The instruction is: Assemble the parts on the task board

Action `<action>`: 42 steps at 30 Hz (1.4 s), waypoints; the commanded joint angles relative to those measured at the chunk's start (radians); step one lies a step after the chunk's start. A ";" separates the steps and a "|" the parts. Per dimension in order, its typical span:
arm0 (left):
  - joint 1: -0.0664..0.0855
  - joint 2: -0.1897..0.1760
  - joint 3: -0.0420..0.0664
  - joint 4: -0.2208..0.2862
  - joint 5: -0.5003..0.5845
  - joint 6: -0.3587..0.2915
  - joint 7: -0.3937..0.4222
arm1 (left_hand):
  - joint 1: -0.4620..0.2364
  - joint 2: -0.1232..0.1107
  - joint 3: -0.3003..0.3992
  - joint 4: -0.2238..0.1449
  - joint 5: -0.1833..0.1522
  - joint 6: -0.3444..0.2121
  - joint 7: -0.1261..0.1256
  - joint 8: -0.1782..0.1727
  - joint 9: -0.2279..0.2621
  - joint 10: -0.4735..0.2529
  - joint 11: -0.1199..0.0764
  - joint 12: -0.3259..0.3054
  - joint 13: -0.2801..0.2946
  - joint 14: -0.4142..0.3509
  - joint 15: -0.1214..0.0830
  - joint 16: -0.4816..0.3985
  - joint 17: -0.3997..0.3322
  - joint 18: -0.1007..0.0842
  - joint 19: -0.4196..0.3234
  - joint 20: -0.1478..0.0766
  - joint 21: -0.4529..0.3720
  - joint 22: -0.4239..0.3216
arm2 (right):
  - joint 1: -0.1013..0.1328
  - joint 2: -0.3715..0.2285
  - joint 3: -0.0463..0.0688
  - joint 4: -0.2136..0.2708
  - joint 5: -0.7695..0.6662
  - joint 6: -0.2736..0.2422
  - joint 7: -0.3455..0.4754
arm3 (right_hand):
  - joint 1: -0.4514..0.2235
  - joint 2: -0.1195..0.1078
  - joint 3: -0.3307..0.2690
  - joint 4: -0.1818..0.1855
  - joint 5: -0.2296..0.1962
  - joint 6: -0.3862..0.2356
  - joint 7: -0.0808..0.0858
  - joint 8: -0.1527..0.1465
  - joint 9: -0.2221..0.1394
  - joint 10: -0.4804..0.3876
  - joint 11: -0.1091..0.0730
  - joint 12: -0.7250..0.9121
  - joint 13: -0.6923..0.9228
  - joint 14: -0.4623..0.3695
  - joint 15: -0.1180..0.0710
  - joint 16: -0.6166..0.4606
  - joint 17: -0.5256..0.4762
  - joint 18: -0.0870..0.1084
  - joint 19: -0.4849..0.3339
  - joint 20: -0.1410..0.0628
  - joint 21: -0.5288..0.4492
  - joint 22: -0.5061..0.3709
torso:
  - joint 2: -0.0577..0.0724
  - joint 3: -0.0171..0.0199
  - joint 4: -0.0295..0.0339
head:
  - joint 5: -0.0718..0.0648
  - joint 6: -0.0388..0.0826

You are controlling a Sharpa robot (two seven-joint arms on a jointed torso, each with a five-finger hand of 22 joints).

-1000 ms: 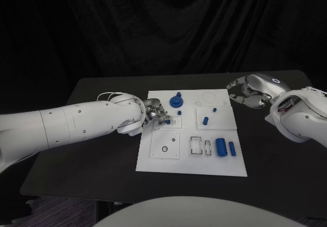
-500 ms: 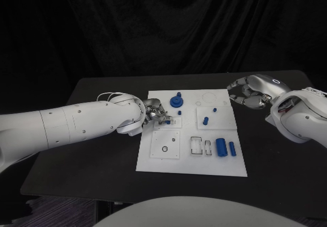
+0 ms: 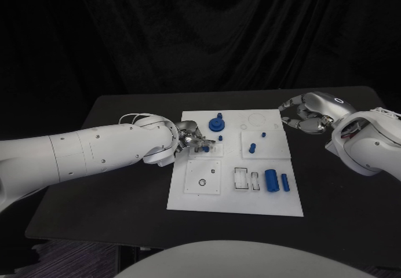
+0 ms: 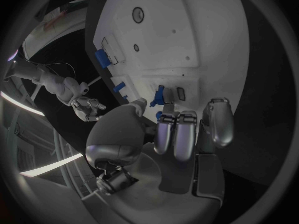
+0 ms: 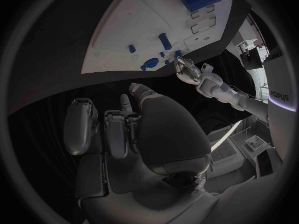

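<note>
Down at the near end of the white task board (image 3: 242,202), which lies in the middle of the black worktop (image 3: 125,197), sits a bare stretch of plate. Just beyond it comes a small square panel with a dark ring (image 3: 201,183), and to its right two open rectangular slots (image 3: 240,178), empty as they stand. Beside those slots lies a fat blue cylinder (image 3: 270,179), and right next to it a slimmer blue pin (image 3: 285,182), both flat on the board and apart from either arm.

Moving up the board, a blue peg (image 3: 251,148) stands on the right-hand square panel, with a tiny blue stud (image 3: 262,134) a little beyond it. Over on the left side, the left robot hand (image 3: 194,142) is above the board's edge, its fingers (image 4: 177,134) bunched over a small blue part (image 3: 206,149); the piece (image 4: 157,95) sits on the board below the fingertips, not pinched. Just past that hand a small blue stud (image 3: 219,138) stands alone.

Farther still, a blue round stepped part (image 3: 217,123) stands near the board's far edge, with faint ring outlines (image 3: 255,119) to its right.

Off the board's far right corner, the right robot hand (image 3: 305,116) hangs above the worktop, fingers curled in, nothing in them.
</note>
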 commanded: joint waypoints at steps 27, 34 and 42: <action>-0.010 0.003 -0.003 -0.008 0.005 -0.041 0.102 | -0.151 0.140 -0.227 0.000 -0.065 0.044 -0.014 0.039 0.133 0.104 -0.002 0.003 0.263 0.107 -0.001 0.003 0.263 0.017 0.004 0.000 -0.013 0.038 | -0.003 -0.001 0.001 -0.001 0.015 0.012 -0.019 | -0.003 0.005 0.008 -0.001 0.006 0.011 -0.001 -0.004 -0.001 0.104 0.005 0.003 0.263 0.092 0.004 -0.006 0.218 0.006 0.001 0.005 -0.005 0.183 | 0.001 0.0004 -0.0008 | 0.002 0.000; -0.011 0.003 -0.003 -0.007 0.005 -0.034 0.076 | -0.126 0.161 -0.260 0.000 -0.057 0.050 -0.020 0.071 0.179 0.104 -0.008 0.003 0.263 0.107 -0.006 0.003 0.263 0.015 0.012 -0.005 -0.009 0.048 | -0.003 -0.001 0.001 0.000 0.015 0.016 -0.021 | -0.003 0.005 0.008 -0.001 0.006 0.011 -0.001 -0.004 -0.001 0.104 0.005 0.003 0.263 0.092 0.004 -0.006 0.218 0.006 0.001 0.005 -0.005 0.183 | 0.001 0.0004 0.0003 | 0.002 0.000; -0.012 0.000 -0.003 -0.005 0.005 -0.024 0.048 | -0.089 0.180 -0.290 -0.001 -0.011 0.049 -0.030 0.137 0.181 0.104 -0.016 0.003 0.263 0.107 -0.014 0.003 0.263 0.012 0.026 -0.012 -0.002 0.062 | -0.003 -0.002 0.001 0.001 0.015 0.021 -0.022 | -0.004 0.006 0.010 -0.002 0.007 0.012 -0.001 -0.005 -0.002 0.104 0.005 0.003 0.263 0.091 0.003 -0.007 0.217 0.007 0.000 0.005 -0.007 0.182 | 0.001 0.0001 0.0004 | 0.004 0.000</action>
